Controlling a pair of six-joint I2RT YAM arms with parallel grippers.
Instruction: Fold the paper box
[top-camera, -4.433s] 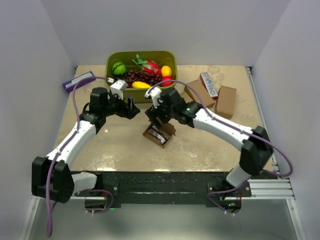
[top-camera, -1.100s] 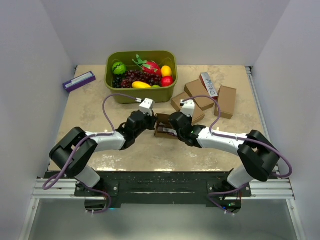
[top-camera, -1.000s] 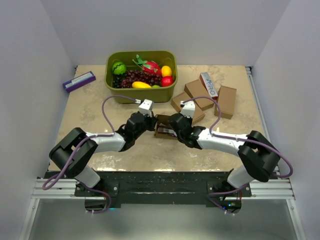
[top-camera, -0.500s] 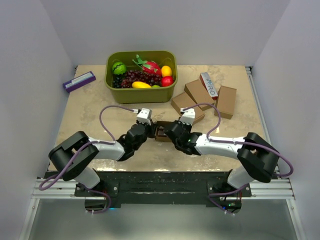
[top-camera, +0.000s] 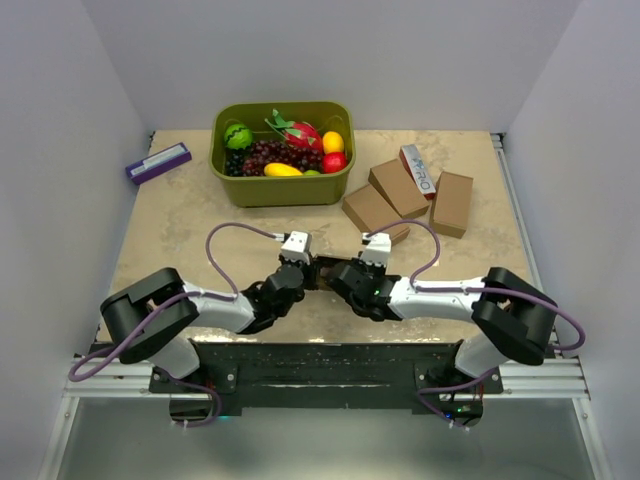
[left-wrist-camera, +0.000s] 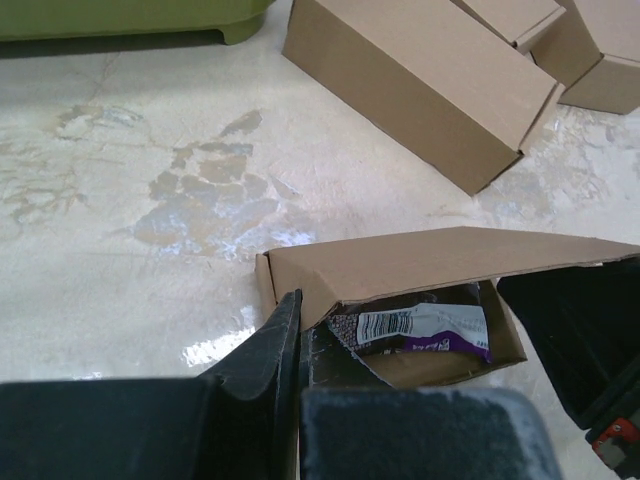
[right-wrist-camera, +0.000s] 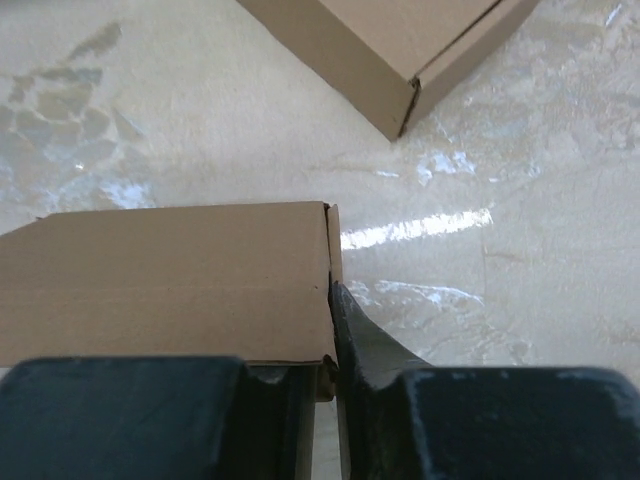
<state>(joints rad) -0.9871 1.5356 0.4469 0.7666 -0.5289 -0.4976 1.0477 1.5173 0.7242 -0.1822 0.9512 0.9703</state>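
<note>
Brown paper box lying near the front middle of the table between 2 grippers, left gripper clenching its open end's wall, right gripper sitting at the other end, grasp there unclear, purple wrapper showing inside

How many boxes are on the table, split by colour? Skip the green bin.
Brown cardboard: 4, the paper box plus three other brown cartons
White-and-red carton: 1
Purple-and-white box: 1
Total: 6
</note>
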